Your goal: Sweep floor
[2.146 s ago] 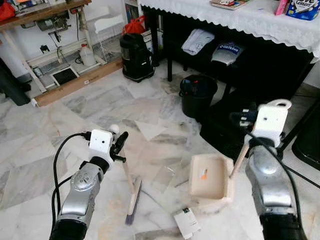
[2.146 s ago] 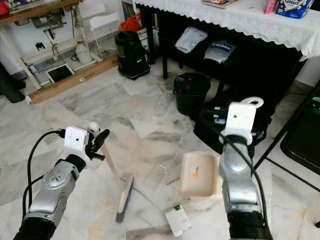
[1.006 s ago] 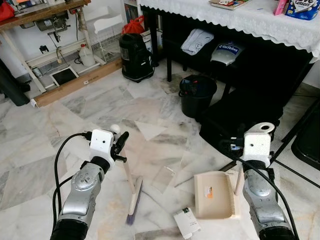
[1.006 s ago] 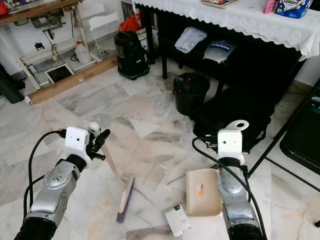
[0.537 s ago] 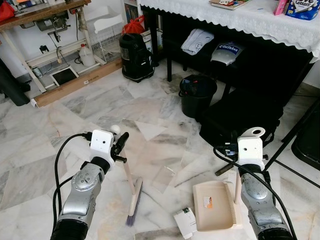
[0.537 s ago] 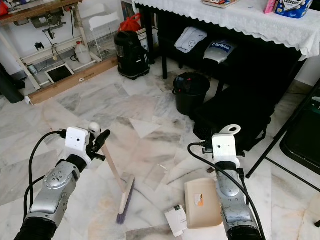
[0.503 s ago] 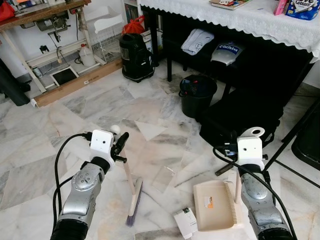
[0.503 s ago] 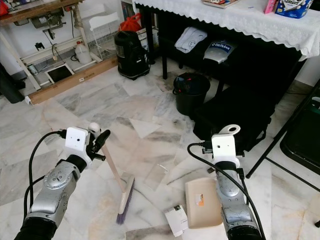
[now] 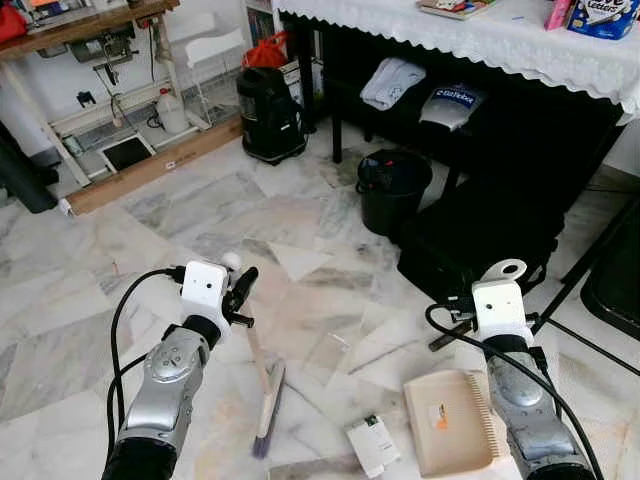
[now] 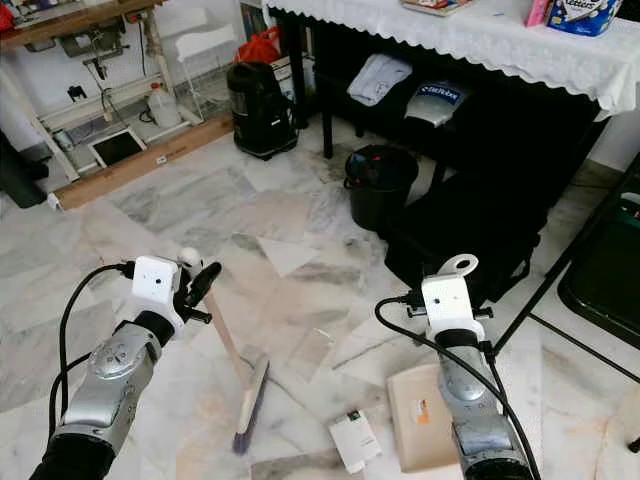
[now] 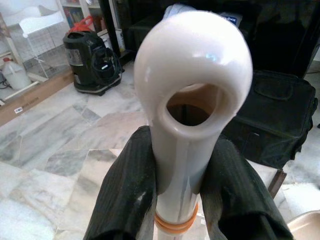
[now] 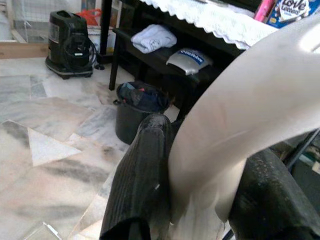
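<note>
My left gripper (image 9: 241, 293) is shut on the pale handle of a broom (image 9: 256, 358). The broom slants down to its purple-bristled head (image 9: 268, 408) on the marble floor. In the left wrist view, both black fingers (image 11: 125, 192) clamp the broom handle's looped end (image 11: 192, 75). My right gripper (image 12: 205, 170) is shut on the handle of a beige dustpan (image 9: 452, 424), which lies flat on the floor at lower right. A white card packet (image 9: 372, 444) lies between the broom head and the dustpan. A clear plastic scrap (image 9: 330, 354) lies just beyond it.
A black bin (image 9: 392, 188) and a black bag (image 9: 480, 235) stand ahead under a table with a white lace cloth (image 9: 480, 40). A black vacuum (image 9: 270, 112) sits far left of them, beside a wooden plank (image 9: 150, 165). Black chair legs (image 9: 590, 265) stand at right.
My right arm has brought the dustpan down from a raised tilt to lie flat on the floor, nearer me and further right. The left arm and broom have held still.
</note>
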